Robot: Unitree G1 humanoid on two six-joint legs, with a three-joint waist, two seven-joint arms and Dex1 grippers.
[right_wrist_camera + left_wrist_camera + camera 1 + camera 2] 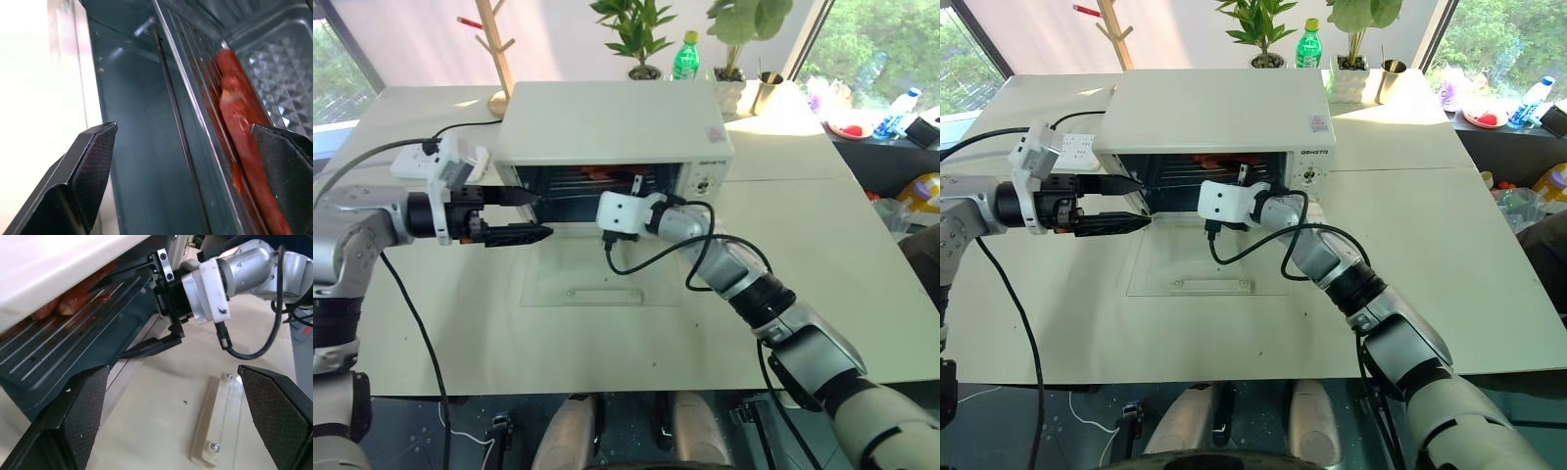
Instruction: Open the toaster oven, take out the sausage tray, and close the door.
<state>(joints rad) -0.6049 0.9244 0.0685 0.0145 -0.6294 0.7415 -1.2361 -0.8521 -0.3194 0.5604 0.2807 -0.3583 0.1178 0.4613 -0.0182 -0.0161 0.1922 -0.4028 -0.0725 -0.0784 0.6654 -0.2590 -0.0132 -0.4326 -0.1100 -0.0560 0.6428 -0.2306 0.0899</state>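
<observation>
The right pincer stands wide open with nothing between its black fingers, its tips at the mouth of the toaster oven, near the middle of the opening. Its wrist view looks along the edge of the sausage tray, which sits inside the oven cavity with red sausages lying on it; one finger is on the oven-wall side, the other on the sausage side. The left pincer is also wide open and empty, level, pointing across the oven's front at the left end of the opening, apart from the right one. The door is fully down, lying flat on the counter in front of the oven, glass panel up, with its white bar handle at the edge nearest the robot. A white power strip lies on the counter left of the oven, and potted plants and a green bottle stand behind it
</observation>
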